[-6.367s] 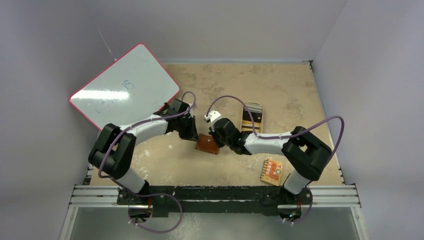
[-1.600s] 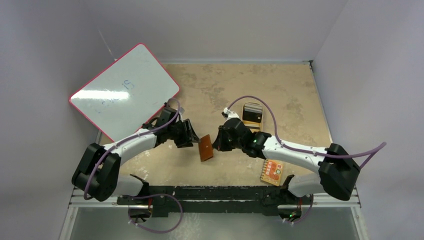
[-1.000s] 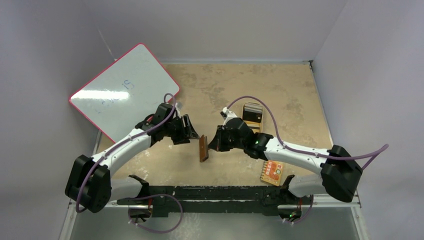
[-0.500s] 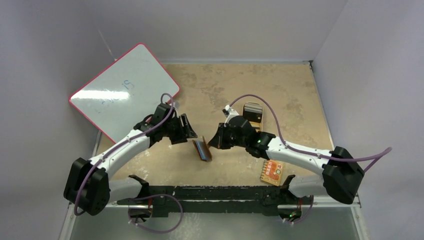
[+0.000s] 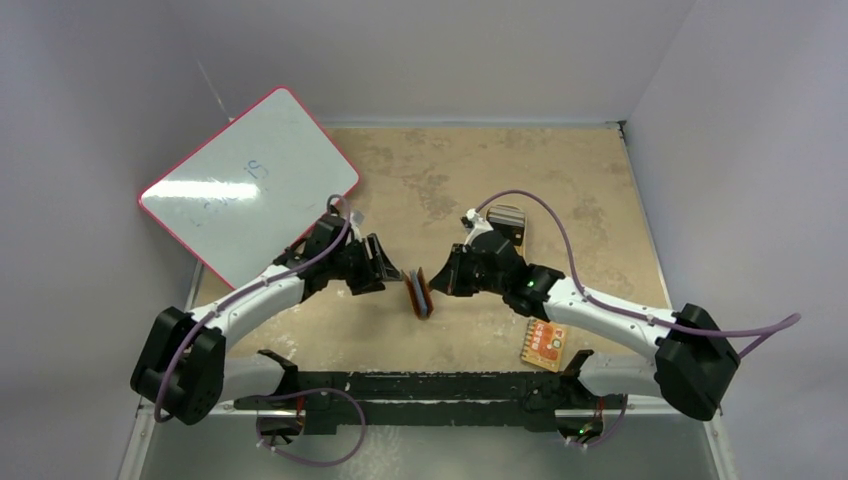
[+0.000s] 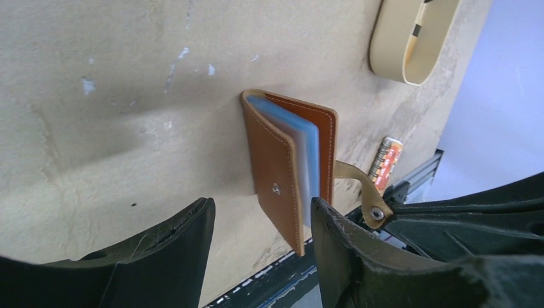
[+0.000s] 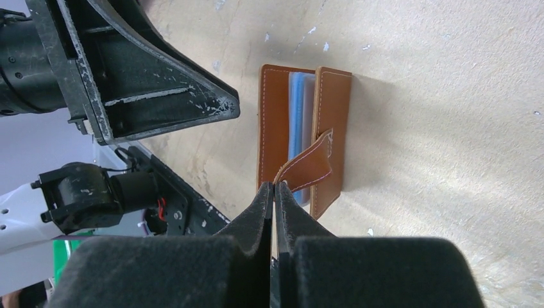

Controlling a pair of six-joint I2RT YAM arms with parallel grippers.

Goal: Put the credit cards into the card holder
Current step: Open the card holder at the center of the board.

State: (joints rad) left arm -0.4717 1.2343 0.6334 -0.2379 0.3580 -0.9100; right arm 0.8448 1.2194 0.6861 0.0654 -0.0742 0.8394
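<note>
The card holder [image 5: 421, 293], a brown leather wallet, stands on edge on the table between my two grippers. It is slightly ajar, and bluish clear pockets [image 6: 310, 151] show between its covers. My right gripper [image 5: 441, 283] is shut on its snap tab [image 7: 308, 170], the fingertips [image 7: 263, 192] pressed together over the strap. My left gripper [image 6: 261, 205] is open just left of the card holder [image 6: 282, 167], which stands in front of its fingers without being gripped. I cannot make out the credit cards clearly. My right arm partly covers the tan dish [image 5: 508, 218].
An orange-red patterned spiral notebook lies by the front right. A white board with a red rim [image 5: 250, 180] leans at the back left. The tan dish [image 6: 410, 38] sits beyond the wallet. A metal rail [image 5: 430, 385] runs along the near edge.
The right gripper has drawn the tab to the right, and the wallet has shifted right with it and come slightly ajar. The left gripper stays open and has followed close beside it.
</note>
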